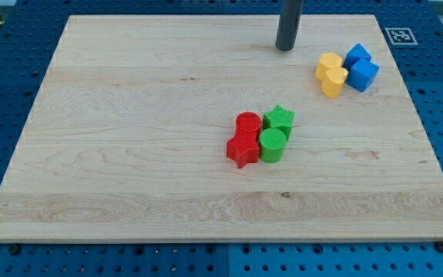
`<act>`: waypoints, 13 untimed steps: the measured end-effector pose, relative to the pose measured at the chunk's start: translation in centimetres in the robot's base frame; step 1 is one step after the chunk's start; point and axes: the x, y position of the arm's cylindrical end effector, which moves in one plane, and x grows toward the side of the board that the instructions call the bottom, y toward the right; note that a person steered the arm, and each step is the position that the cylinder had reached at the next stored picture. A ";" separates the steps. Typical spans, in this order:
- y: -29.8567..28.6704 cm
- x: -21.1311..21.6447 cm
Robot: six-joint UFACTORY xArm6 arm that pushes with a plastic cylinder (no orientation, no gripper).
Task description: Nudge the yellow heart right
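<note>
So my tip (pixel 285 48), the lower end of the straight dark rod, is sitting on the pale wooden board (pixel 129 154) up near the view's top edge, a bit right of centre. It's just a plain rod end, nothing on it to open or close, and it's not touching any block at the moment.

The yellow heart-shaped plastic block (pixel 331 74) is off to the view's right of my tip and a little lower down, near but with a clear strip of bare wood between them. It sits in the upper right part of the board. Pressed up against its right side are two blue blocks: a blue triangular block (pixel 357 55) toward the top and another blue block (pixel 364 75) just below it. I can't make out the exact shape of the lower one. Those three and a yellow hexagonal block form a tight little cluster.

Well apart from all that, around the middle of the board, there's a second cluster of four touching pieces: a red cylinder block (pixel 248 123) with a red star-shaped block (pixel 242 149) just below it, and on their right a green star-shaped block (pixel 280 118) above a green cylinder block (pixel 272 145).

The board rests on a blue perforated table (pixel 6 85), and a small black-and-white marker tag (pixel 401 35) sits at the board's top right corner.
</note>
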 end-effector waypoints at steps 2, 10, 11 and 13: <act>0.0 0.3; 0.0 12.8; 0.0 12.9; 0.5 12.9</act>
